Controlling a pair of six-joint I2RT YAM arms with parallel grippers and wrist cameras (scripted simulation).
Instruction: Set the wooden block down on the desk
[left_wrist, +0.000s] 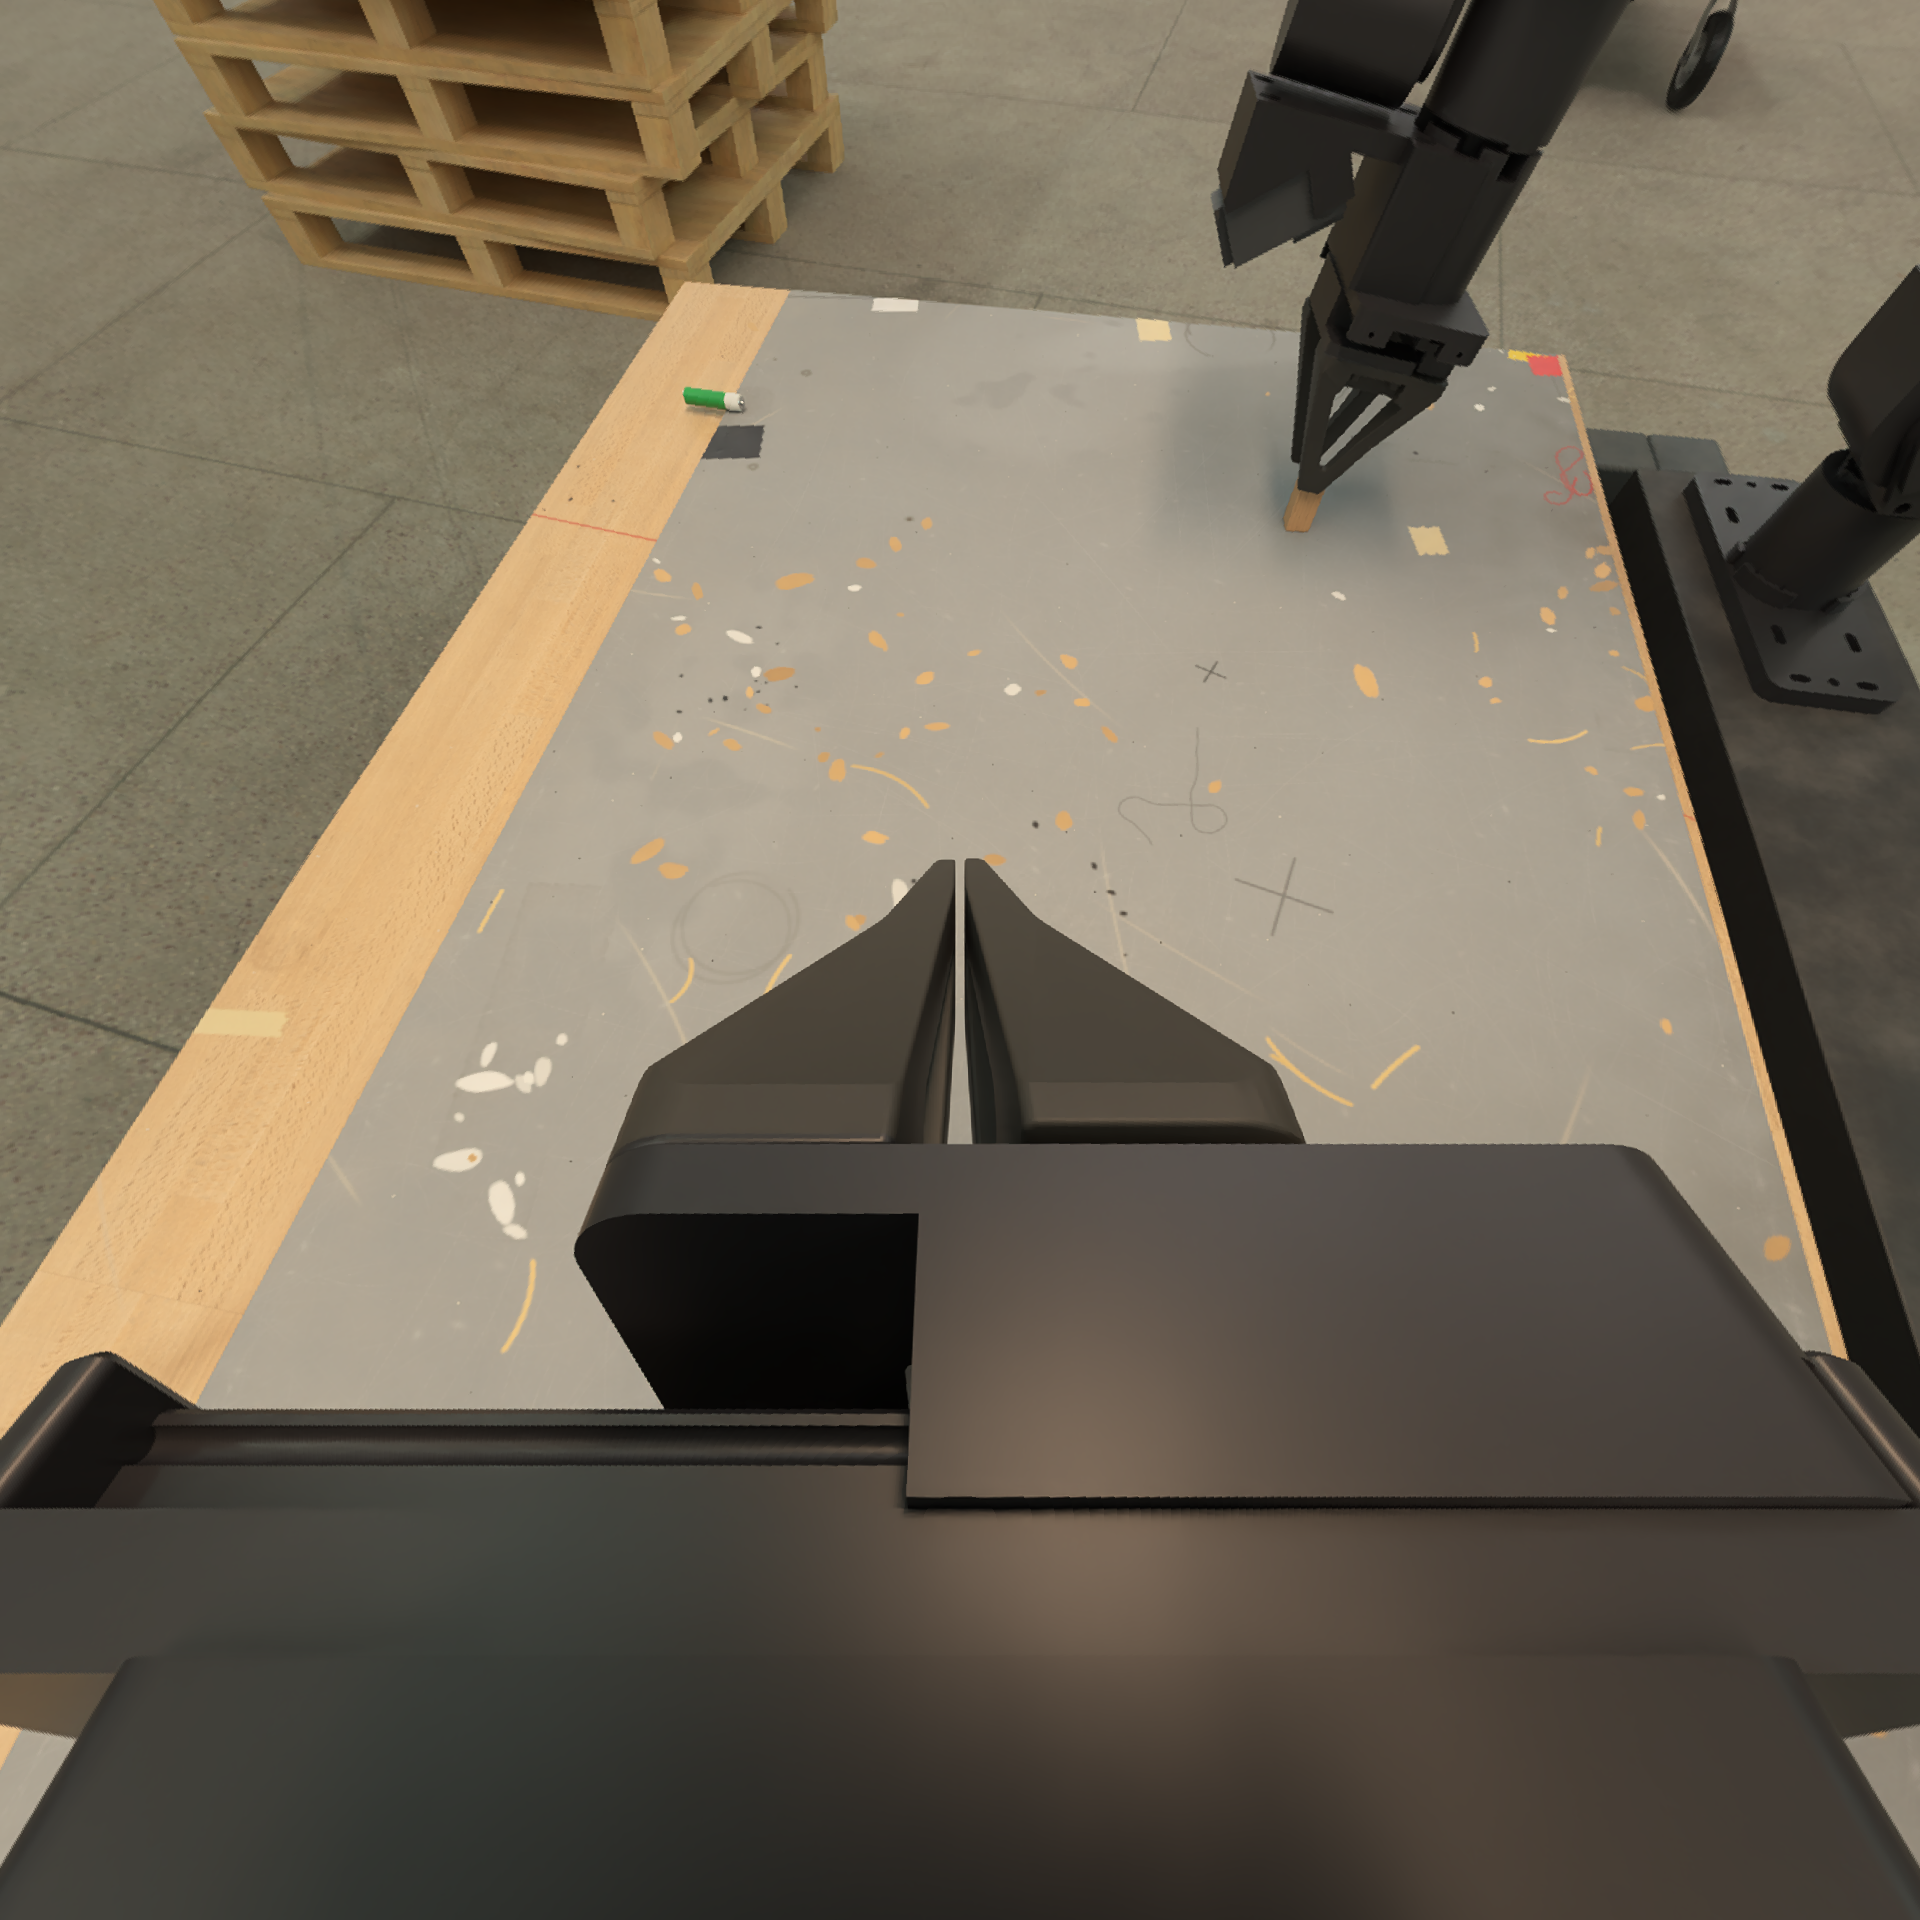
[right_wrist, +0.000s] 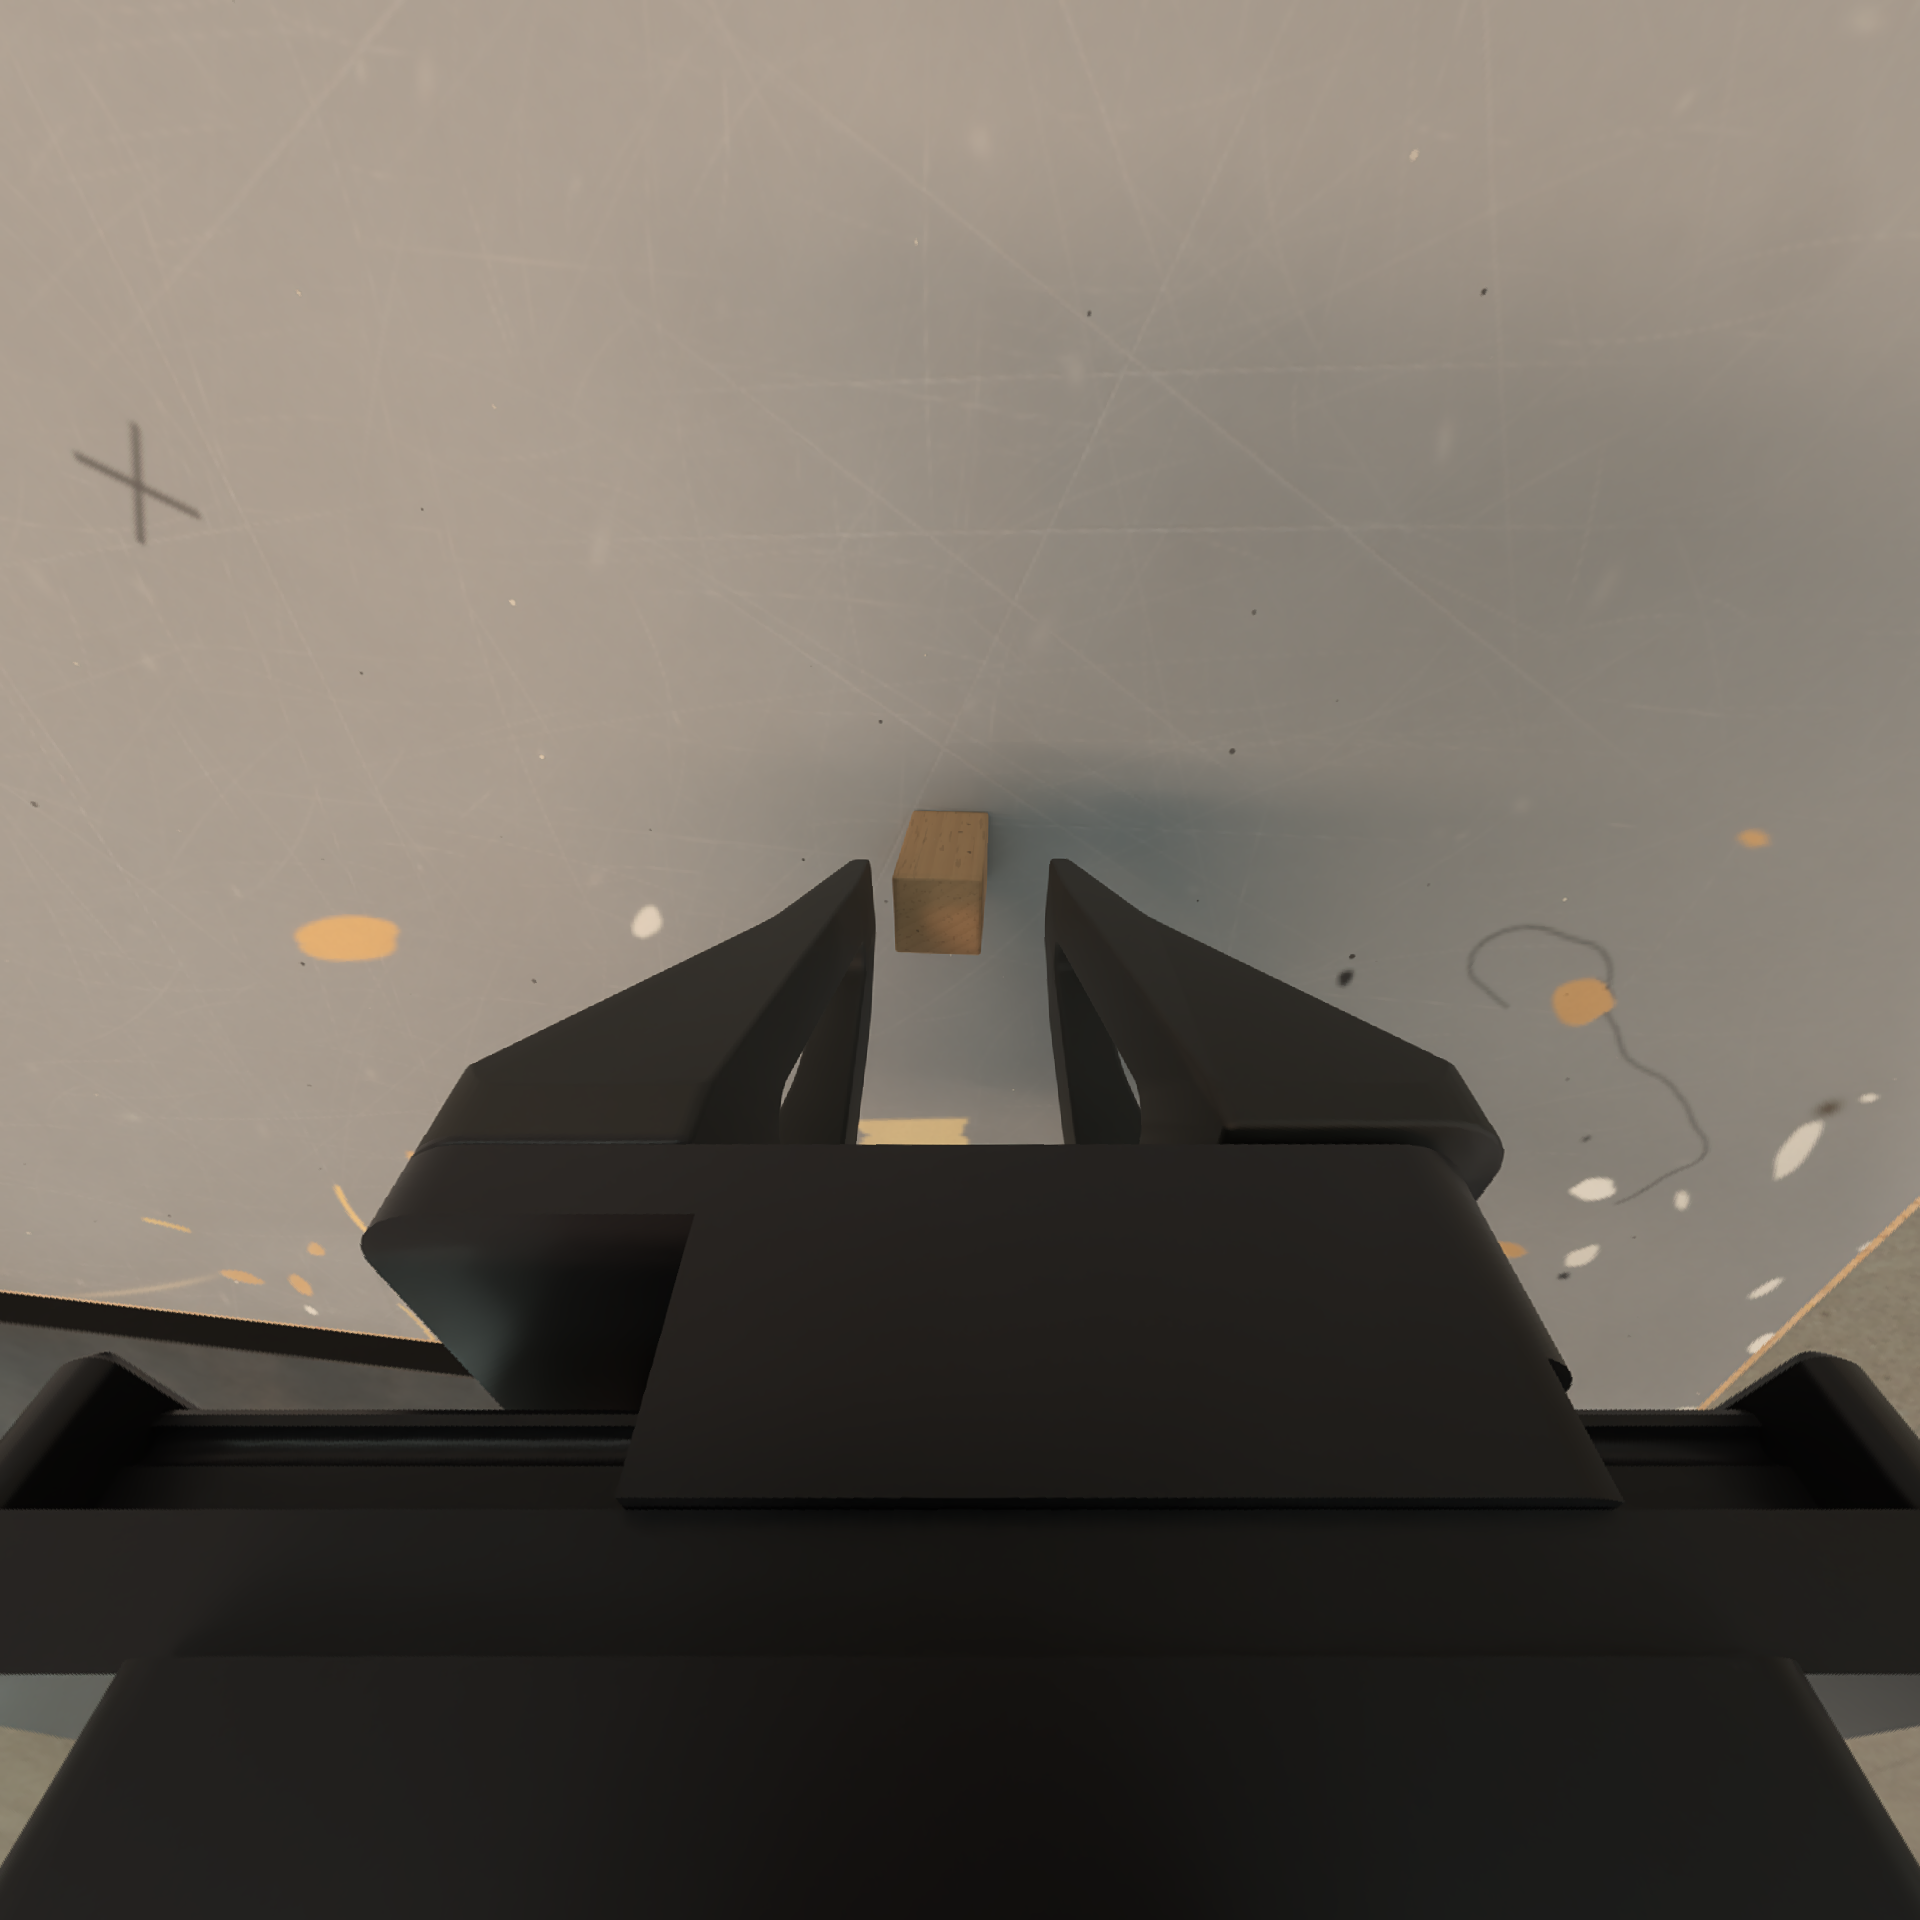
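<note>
Hovering over the desk (right_wrist: 623, 364), my right gripper (right_wrist: 961, 868) stands parted, both fingers clear of the wooden block (right_wrist: 938, 881), which rests on the grey top between their tips. My left gripper (left_wrist: 959, 868) is pressed together on nothing; from it, the block lies at one o'clock, a green cylinder (left_wrist: 713, 398) at eleven.

You see a wooden block (right_wrist: 938, 883) of pale, matt timber with fine grain. The desk (left_wrist: 1039, 644) has a dull grey top, scratched and paint-flecked, edged in light unvarnished wood. Both the left pincer (left_wrist: 959, 864) and the right pincer (right_wrist: 959, 864) look like smooth, matt black plastic. The pallets (left_wrist: 520, 135) are raw wood.
</note>
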